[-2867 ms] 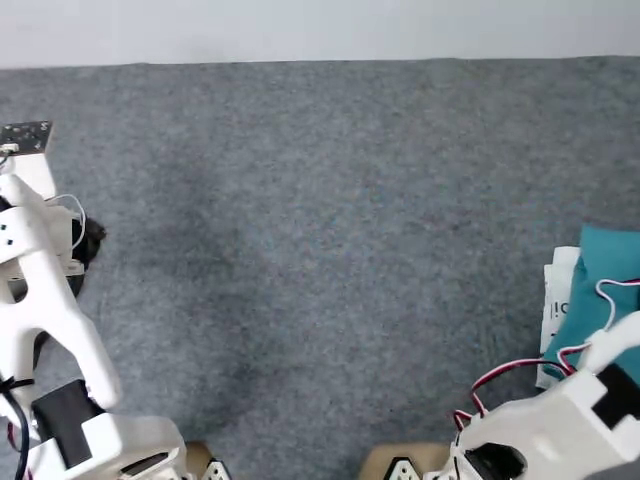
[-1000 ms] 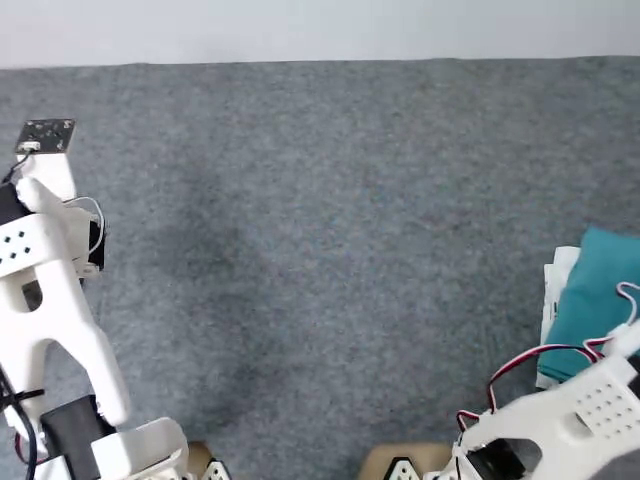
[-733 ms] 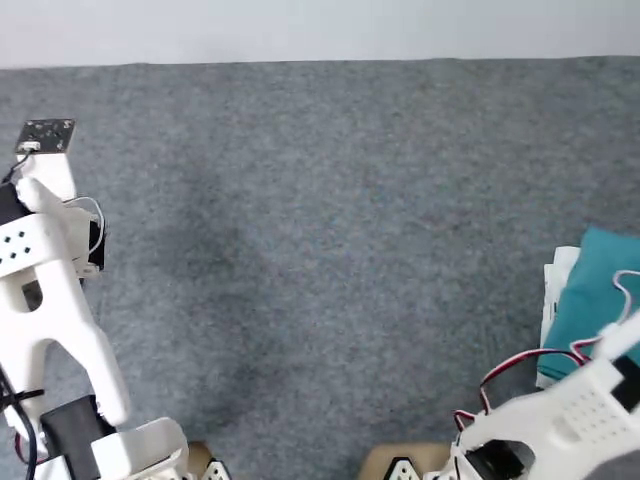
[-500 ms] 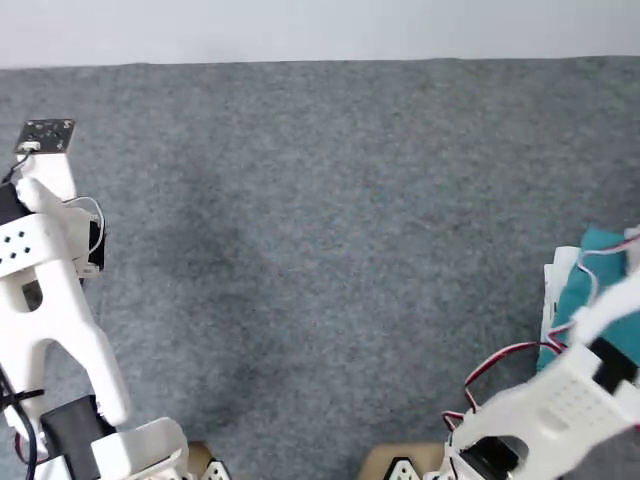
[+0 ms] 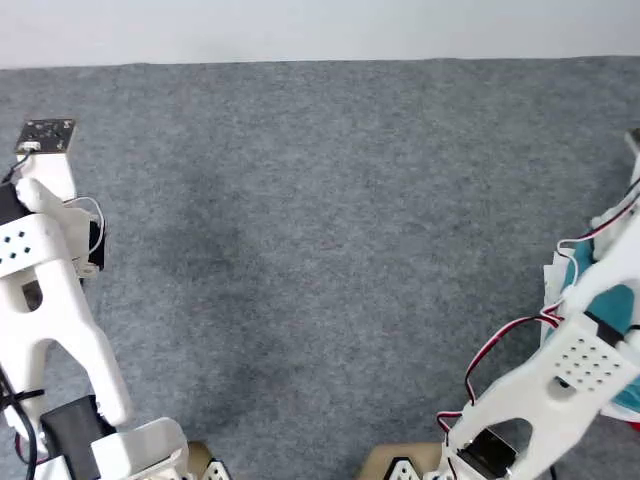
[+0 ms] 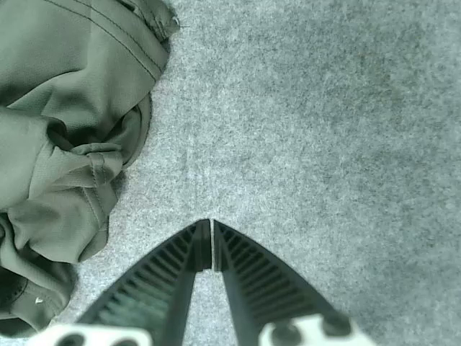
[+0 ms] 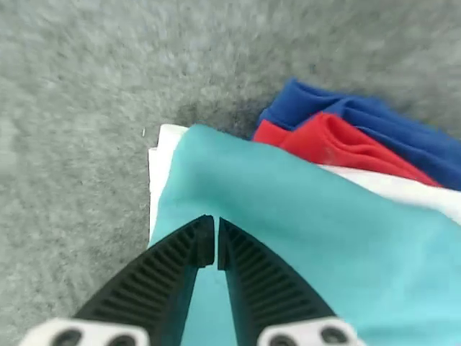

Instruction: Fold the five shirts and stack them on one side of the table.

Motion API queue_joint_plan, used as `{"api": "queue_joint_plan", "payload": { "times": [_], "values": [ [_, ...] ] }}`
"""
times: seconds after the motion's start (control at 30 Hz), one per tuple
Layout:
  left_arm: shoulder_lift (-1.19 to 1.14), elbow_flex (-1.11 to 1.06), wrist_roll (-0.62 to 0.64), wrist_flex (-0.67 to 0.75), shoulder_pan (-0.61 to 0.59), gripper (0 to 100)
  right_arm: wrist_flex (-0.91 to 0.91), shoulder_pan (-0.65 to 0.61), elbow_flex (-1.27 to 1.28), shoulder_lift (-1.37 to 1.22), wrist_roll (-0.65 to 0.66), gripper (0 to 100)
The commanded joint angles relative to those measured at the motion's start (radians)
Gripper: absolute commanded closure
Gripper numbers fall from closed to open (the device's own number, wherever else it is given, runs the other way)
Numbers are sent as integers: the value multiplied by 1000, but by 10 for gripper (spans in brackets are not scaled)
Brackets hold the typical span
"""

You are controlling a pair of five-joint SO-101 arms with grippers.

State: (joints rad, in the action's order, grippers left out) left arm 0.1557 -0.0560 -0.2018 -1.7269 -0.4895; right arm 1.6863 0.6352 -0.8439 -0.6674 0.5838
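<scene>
Lowering the right gripper [image 7: 216,241], jaws closed and empty over the teal shirt [image 7: 310,231] topping the stack [image 7: 331,148], may shove it askew; the left gripper [image 6: 212,245], likewise closed, sits beside the crumpled olive shirt [image 6: 65,130].

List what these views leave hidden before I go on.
High view: the teal shirt is mostly hidden behind the right arm and cut by the frame edge.
Left wrist view: the green shirt runs off the frame; its spread is unknown.
Right wrist view: the red shirt and blue shirt lie mostly under the teal shirt.
</scene>
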Motion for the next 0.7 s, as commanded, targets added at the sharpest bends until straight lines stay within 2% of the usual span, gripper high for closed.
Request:
{"api": "queue_joint_plan", "payload": {
  "times": [0.0, 0.17, 0.43, 0.67],
  "values": [
    [48, 2, 9, -28, 6, 988, 96, -24, -126, 114, -11, 988],
    [48, 2, 9, -28, 6, 988, 111, 10, -25, 182, -9, 988],
    [48, 2, 9, -28, 6, 988, 110, 36, 387, 348, -3, 988],
    [48, 8, 9, -28, 2, 987, 108, 33, 620, 564, -3, 988]
  ]
}}
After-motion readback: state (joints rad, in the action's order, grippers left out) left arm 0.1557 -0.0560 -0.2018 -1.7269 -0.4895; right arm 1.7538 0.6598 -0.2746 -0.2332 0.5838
